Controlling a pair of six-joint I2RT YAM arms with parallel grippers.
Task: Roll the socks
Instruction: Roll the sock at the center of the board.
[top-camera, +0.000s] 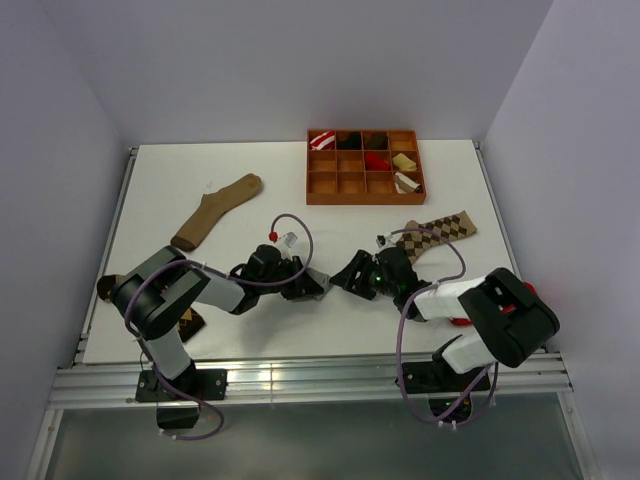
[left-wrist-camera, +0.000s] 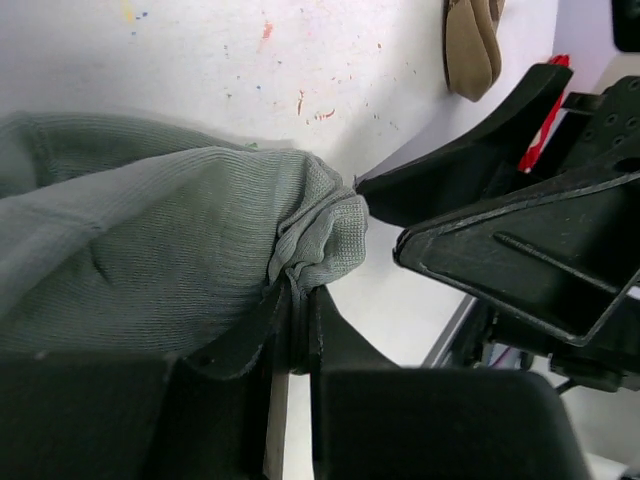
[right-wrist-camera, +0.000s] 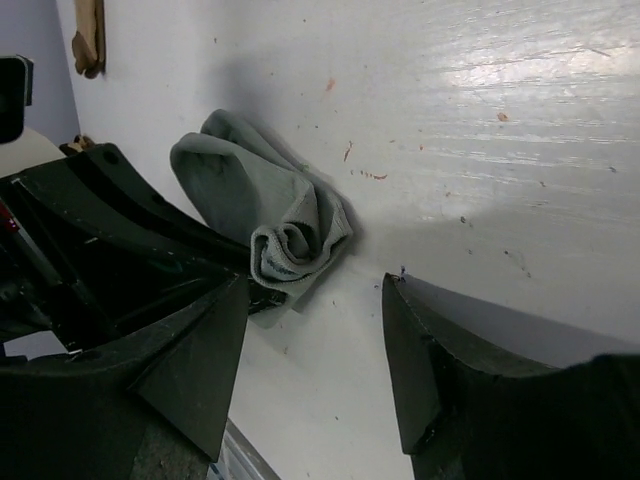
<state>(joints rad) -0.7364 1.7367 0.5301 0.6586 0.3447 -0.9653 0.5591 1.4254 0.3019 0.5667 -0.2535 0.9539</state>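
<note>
One small grey knit sock (right-wrist-camera: 270, 215) lies partly rolled on the white table (top-camera: 300, 335), our left gripper (left-wrist-camera: 300, 300) pinching its bunched end, right gripper (right-wrist-camera: 315, 285) spread beside it; the lighter brown argyle sock (top-camera: 445, 228) lies flat, unrolled.

The left arm (top-camera: 165, 295) and right arm (top-camera: 500, 315) are black with white shells, each looped by purple cables (top-camera: 399, 350).

The grey sock (left-wrist-camera: 150, 260) runs off the left edge of the left wrist view, its pinched fold vanishing between the fingers of the left pincer (left-wrist-camera: 298, 310); the tan sock (left-wrist-camera: 472, 45) is clipped at the top. From above, the darker argyle sock (top-camera: 190, 325), lower left, mostly hides under the left arm, and the bundles in the tray (top-camera: 365, 200) are too small to name.
</note>
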